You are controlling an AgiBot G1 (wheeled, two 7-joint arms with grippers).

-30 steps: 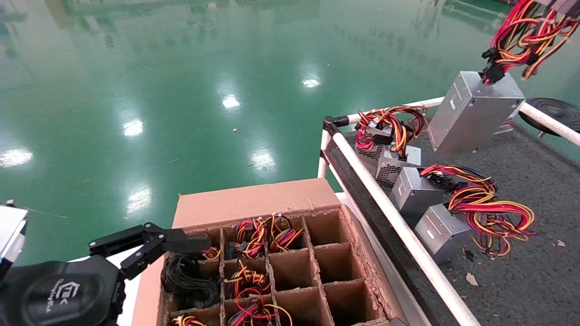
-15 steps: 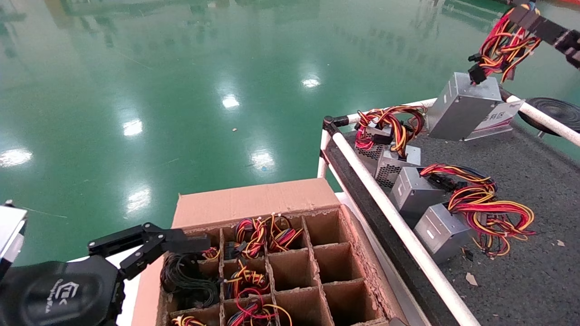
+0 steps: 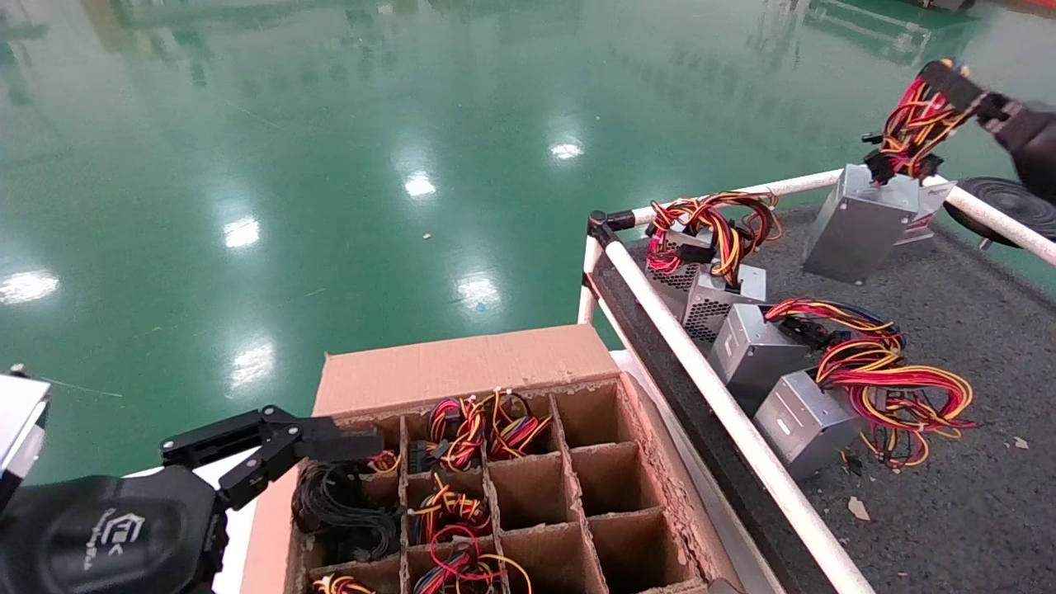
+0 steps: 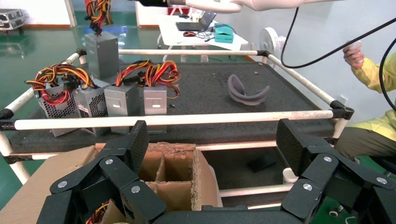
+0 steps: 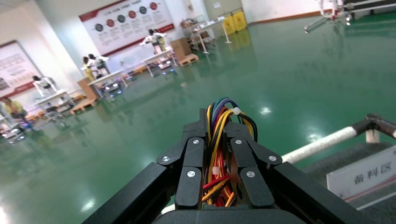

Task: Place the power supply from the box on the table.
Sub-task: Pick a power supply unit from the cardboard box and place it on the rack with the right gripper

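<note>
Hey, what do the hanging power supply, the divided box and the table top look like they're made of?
The power supply hanging by its wires from the right hand: bare sheet metal, judging by its dull silver-grey sheen and folded edges.
The box: brown corrugated cardboard, matte, with ragged, fuzzy divider edges.
The table: dark speckled, felt-like or rubbery mat; which one is unclear. Its rail looks like white tube.

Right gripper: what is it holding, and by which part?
The right gripper holds the power supply by its wire bundle, fingers clamped on the wires; the metal case hangs below, over the table.
</note>
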